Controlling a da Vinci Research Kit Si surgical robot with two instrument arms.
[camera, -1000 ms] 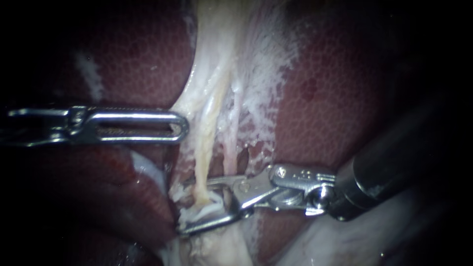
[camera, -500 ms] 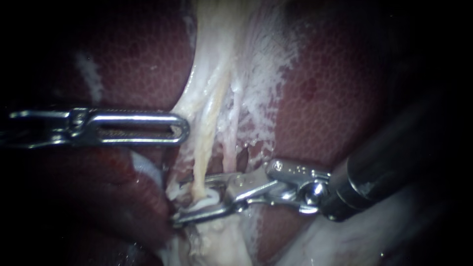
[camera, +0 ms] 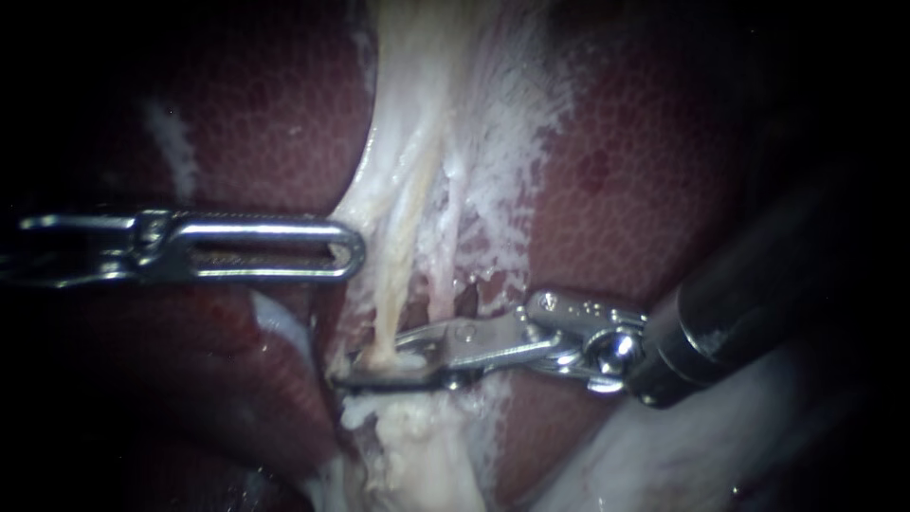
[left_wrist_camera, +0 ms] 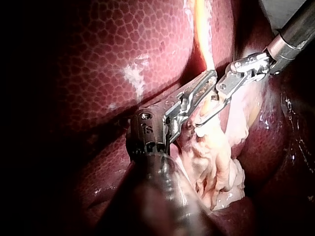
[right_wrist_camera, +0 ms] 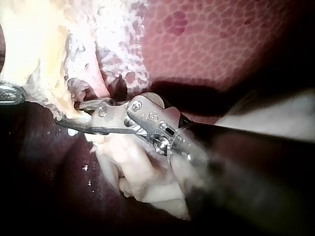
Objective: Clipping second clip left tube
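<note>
No legible text, label, brand, number or sign in any view.

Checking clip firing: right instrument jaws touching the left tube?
Touching. Endoscope view: the right instrument has both jaws pressed on the left tube, no gap.

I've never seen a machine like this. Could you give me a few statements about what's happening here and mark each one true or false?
1. The right instrument's end effector is shut on the pale yellow tube. True.
2. The slotted silver left instrument enters the endoscope view from the right. False: its shaft comes in from the left.
3. The dark red mottled liver lies on both sides of the tube. True.
4. A person's hand is holding the tube steady. False: no hand shows in any view. Only the two metal instruments are at the tissue.
</note>
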